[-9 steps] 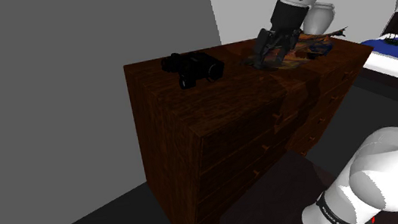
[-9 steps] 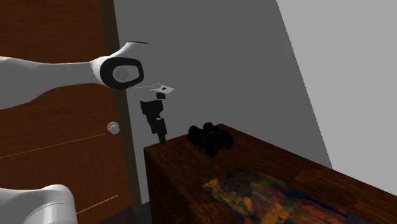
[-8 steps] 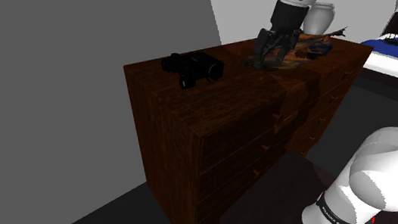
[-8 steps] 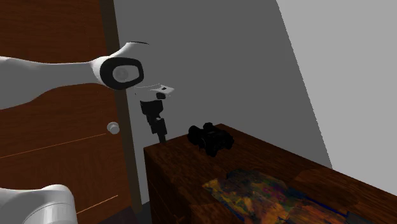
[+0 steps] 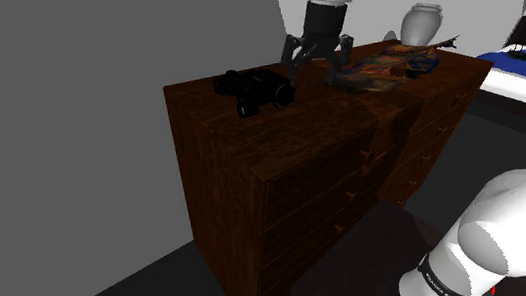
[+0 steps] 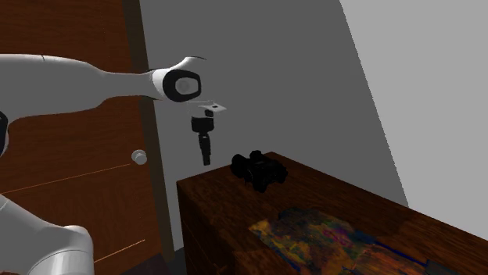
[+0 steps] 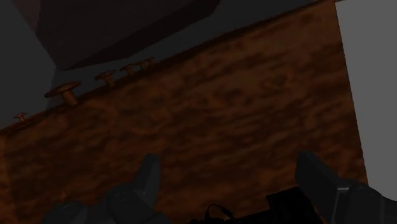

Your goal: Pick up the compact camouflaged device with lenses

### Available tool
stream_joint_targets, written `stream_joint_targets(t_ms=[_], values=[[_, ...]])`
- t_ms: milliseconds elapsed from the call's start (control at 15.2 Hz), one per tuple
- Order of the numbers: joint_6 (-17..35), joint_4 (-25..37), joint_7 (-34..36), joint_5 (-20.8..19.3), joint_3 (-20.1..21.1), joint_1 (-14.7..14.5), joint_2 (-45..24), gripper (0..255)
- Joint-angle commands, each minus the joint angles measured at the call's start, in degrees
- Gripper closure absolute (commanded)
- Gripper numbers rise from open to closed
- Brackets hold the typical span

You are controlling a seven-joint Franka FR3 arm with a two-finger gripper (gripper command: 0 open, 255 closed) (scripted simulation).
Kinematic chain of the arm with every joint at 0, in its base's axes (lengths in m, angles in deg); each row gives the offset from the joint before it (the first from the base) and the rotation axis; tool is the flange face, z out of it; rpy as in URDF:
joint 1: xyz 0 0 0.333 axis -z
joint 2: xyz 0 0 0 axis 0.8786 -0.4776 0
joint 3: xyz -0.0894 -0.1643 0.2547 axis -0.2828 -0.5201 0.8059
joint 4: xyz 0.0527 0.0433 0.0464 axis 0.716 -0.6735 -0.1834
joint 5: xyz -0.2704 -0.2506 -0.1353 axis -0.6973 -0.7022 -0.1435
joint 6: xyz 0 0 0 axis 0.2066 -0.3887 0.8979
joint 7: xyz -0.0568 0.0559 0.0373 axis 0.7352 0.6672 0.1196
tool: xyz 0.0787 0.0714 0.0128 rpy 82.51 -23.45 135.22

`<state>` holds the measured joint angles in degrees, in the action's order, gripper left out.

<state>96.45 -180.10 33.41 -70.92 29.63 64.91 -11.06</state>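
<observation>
Wooden dresser (image 5: 283,170): binoculars (image 5: 257,89) some way off spread gripper (image 5: 315,63)

What is probably the binoculars (image 7: 254,215) lies mostly cut off at the wrist view's edge.

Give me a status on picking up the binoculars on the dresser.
Done, partly: the approach. The gripper hangs well above the dresser top, still some way off the dark binoculars. In hand: lining up. The wrist view shows the fingers apart, clasping nothing. Left: centre over the binoculars, lower, close and lift. They lie on the dresser, untouched.
</observation>
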Motion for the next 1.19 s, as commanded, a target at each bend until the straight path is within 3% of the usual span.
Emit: stream_joint_targets(t_ms=[0, 396, 858, 1122], values=[[-0.8, 4.5, 6.7, 0.0, 2.1, 1.0, -5.4, 0], [-4.9, 21.5, 25.1, -1.9, 5.9, 2.1, -23.3, 0], [-13.6, 47.7, 43.9, -4.3, 5.3, -0.2, -46.2, 0], [-11.0, 44.5, 43.8, -4.1, 5.1, -0.1, -45.7, 0]])
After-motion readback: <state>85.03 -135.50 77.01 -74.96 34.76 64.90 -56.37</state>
